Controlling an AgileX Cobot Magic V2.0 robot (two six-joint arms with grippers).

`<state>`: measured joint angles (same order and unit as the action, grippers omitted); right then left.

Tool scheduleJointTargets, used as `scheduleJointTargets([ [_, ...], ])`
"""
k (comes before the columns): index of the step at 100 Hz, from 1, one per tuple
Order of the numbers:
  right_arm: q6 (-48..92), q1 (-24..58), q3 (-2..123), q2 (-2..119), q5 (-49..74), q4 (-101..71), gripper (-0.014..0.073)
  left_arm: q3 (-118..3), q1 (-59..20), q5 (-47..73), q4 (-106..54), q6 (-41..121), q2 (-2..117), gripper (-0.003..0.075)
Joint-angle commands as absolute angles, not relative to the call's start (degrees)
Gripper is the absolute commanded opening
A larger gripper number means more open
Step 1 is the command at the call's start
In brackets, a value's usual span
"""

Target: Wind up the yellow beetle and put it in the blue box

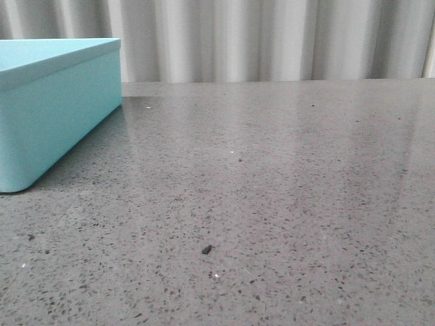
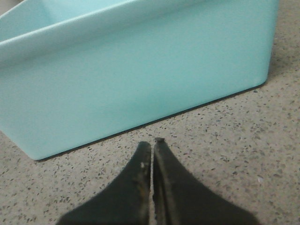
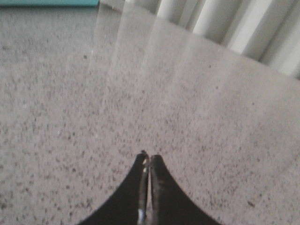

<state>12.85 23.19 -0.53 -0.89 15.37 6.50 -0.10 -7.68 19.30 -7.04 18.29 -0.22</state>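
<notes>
Sitting far-left on speckled table (image 1: 272,204): blue box (image 1: 54,115)

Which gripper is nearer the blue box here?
Left. The left gripper, shut, sits just short of the blue box wall. The right gripper, shut, is over bare table, box only at the far edge.

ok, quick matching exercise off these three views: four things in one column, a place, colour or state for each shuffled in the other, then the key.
Things
1. light turquoise-blue rectangular box
2. grey speckled stone tabletop
3. left gripper
4. right gripper

Descriptions
A. shut, over bare tabletop, a pleated pale curtain beyond
B. on the left side of the table in the front view
C. shut, close to the box's long side wall
D. carries a small dark chip near its front middle

Pairs: 1-B, 2-D, 3-C, 4-A
</notes>
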Motion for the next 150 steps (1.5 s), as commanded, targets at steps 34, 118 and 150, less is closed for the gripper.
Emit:
scheduleJointTargets([
  [34, 13.58, 23.09, -1.90, -1.59, 13.28, 7.33, -0.0043, 1.46, -7.57, 17.14, -7.17, 18.08, -2.00, -0.0021],
  [118, 13.58, 23.09, -1.77, -1.59, 18.68, 7.45, -0.0043, 1.46, -7.57, 17.14, -7.17, 18.08, -2.00, -0.0021],
  [150, 13.58, 23.09, -1.77, -1.59, 18.68, 7.45, -0.0043, 1.46, -7.57, 17.14, -7.17, 18.08, -2.00, -0.0021],
])
